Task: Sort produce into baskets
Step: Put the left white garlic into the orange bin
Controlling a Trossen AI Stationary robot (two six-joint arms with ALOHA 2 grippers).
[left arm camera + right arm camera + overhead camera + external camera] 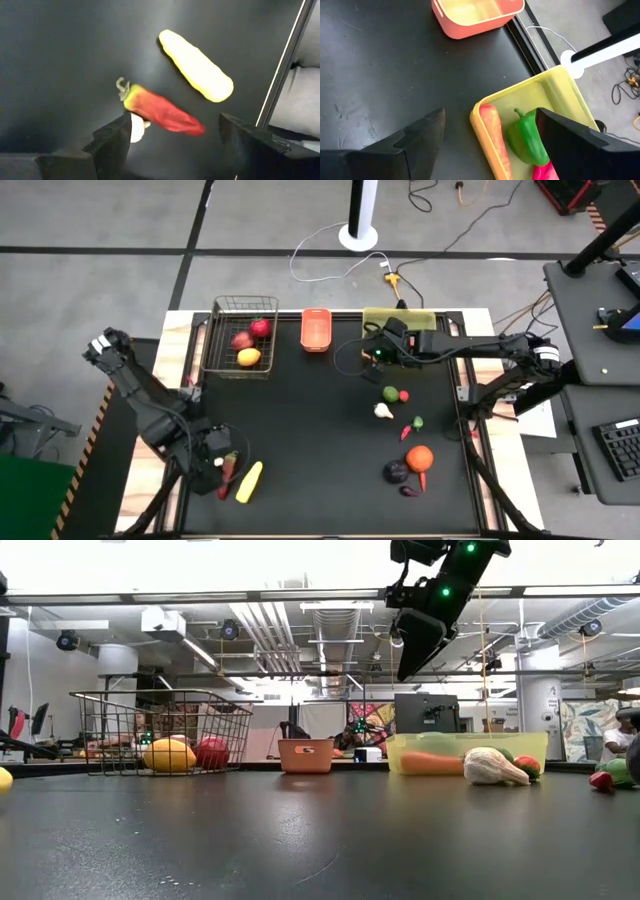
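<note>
My left gripper (221,461) hangs open over the table's near left, pointing down. Between its fingers in the left wrist view (172,142) lies a red chilli (162,112) with a green stem, flat on the black mat, untouched. A yellow corn cob (196,65) lies just beyond it. My right gripper (372,350) hovers open at the near edge of the yellow-green bin (555,82), which holds a carrot (495,137) and a green pepper (526,137). The wire basket (243,335) holds red apples and a lemon. The orange basket (316,330) stands between the two.
Loose produce lies on the mat's right half: a green piece (390,393), a white garlic (383,411), a small chilli (407,431), an orange (419,457) and a purple eggplant (396,472). A small white piece (136,127) lies by the chilli's stem end. The mat's middle is bare.
</note>
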